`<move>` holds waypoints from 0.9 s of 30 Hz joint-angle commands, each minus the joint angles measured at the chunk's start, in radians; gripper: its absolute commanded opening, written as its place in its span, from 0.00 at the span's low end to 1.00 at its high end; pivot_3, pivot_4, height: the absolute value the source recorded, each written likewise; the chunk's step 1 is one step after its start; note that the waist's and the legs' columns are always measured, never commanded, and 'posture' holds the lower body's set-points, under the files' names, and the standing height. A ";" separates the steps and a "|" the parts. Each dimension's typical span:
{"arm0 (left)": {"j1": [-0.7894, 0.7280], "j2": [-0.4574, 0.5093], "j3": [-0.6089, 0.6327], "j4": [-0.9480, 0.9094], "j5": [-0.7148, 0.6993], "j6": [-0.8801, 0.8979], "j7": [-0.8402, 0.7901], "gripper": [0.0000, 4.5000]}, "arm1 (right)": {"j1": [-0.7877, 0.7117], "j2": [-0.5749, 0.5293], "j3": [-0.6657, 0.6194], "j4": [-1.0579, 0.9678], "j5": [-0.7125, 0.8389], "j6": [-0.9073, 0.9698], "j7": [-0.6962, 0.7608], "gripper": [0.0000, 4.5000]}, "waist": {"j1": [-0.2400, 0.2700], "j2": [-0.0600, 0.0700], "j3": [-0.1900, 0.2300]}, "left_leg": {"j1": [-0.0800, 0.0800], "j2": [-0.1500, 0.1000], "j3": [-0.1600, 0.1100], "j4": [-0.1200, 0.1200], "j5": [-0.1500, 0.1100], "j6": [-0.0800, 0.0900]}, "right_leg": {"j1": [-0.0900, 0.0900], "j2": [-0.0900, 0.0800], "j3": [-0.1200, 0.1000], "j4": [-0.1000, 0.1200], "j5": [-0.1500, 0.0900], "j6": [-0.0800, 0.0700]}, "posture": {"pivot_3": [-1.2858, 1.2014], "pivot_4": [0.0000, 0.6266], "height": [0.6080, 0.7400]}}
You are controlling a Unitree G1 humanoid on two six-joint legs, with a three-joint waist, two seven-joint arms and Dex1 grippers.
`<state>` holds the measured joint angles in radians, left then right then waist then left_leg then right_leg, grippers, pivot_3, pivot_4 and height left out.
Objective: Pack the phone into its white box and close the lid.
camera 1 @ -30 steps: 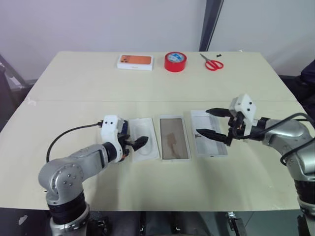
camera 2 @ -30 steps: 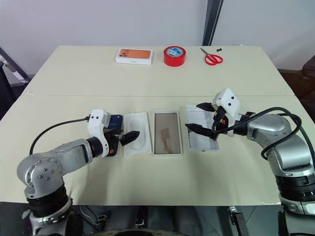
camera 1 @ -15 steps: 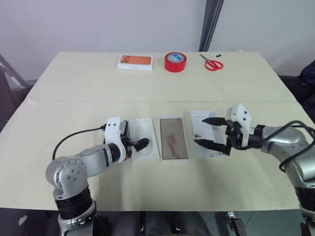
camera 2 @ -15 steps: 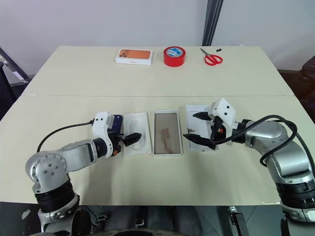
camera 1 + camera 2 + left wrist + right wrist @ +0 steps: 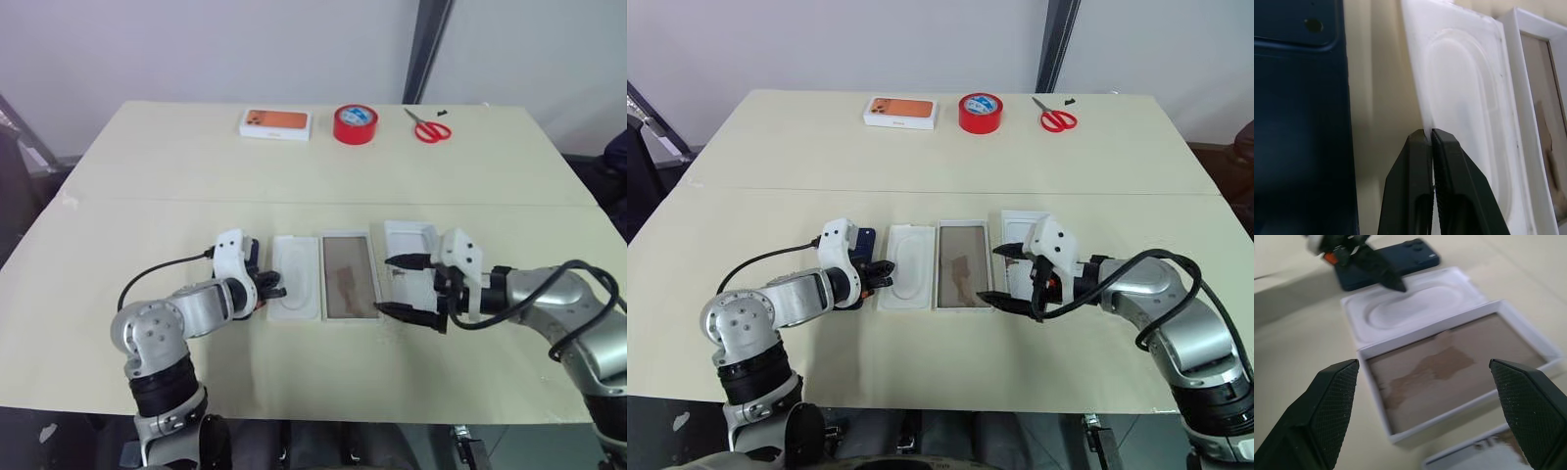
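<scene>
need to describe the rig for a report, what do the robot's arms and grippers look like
Both arms are silver-grey metal with rounded joints. Each wrist carries a white block with an orange spot. The left gripper and right gripper each have two black tapered fingers with knurled pads. A black cable loops to each wrist.

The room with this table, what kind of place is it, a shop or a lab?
Probably a lab or test room, not a shop: a plain pale table against bare walls, holding only a few props, such as a red tape roll, red scissors and an orange-topped phone box.
</scene>
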<state>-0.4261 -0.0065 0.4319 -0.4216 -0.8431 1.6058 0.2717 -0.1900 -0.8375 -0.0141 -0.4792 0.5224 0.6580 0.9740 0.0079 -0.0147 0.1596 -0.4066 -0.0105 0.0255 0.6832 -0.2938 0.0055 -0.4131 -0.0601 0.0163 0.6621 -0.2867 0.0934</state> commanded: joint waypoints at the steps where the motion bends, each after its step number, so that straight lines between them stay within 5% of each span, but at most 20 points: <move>1: -0.040 -0.028 0.071 -0.005 -0.034 0.009 0.010 0.01 | 0.001 -0.024 0.030 -0.050 -0.023 -0.035 0.024 1.00 | 0.000 0.000 0.000 | 0.000 0.000 0.000 0.000 0.000 0.000 | 0.000 0.000 0.000 0.000 0.000 0.000 | 0.52 0.24 0.88; 12: -0.169 0.021 0.262 0.040 -0.129 0.009 -0.008 0.01 | -0.123 0.016 0.285 0.010 -0.223 -0.149 0.053 1.00 | 0.000 -0.002 0.001 | 0.000 0.000 0.000 0.000 0.003 -0.005 | 0.000 0.000 -0.001 0.000 0.000 0.000 | 0.52 0.24 0.88; 16: -0.163 0.052 0.261 0.051 -0.139 0.009 -0.003 0.00 | -0.170 0.028 0.394 0.067 -0.328 -0.189 0.076 0.71 | 0.002 -0.002 0.001 | 0.000 0.000 0.000 0.000 0.003 -0.006 | 0.000 0.000 -0.001 0.000 0.000 0.000 | 0.52 0.24 0.88; 22: -0.163 0.066 0.277 0.047 -0.146 0.009 0.001 0.00 | -0.207 0.059 0.479 0.112 -0.428 -0.222 0.087 0.01 | 0.002 -0.003 0.002 | 0.000 0.000 0.000 0.000 0.003 -0.006 | 0.000 0.000 -0.001 -0.001 0.000 0.000 | 0.52 0.24 0.88; 27: -0.176 0.070 0.306 0.046 -0.161 0.009 0.004 0.00 | -0.247 0.117 0.485 0.103 -0.437 -0.197 0.086 0.01 | -0.004 -0.003 0.002 | 0.000 0.000 -0.001 0.000 0.004 -0.007 | -0.001 0.000 -0.001 0.000 0.000 0.000 | 0.52 0.24 0.88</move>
<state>-0.5838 0.0529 0.7233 -0.3553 -0.9733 1.6057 0.2759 -0.4117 -0.7354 0.4711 -0.3514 0.0869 0.4560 1.0607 0.0040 -0.0181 0.1616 -0.4068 -0.0108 0.0246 0.6831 -0.2900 -0.0018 -0.4138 -0.0600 0.0156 0.6624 -0.2867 0.0935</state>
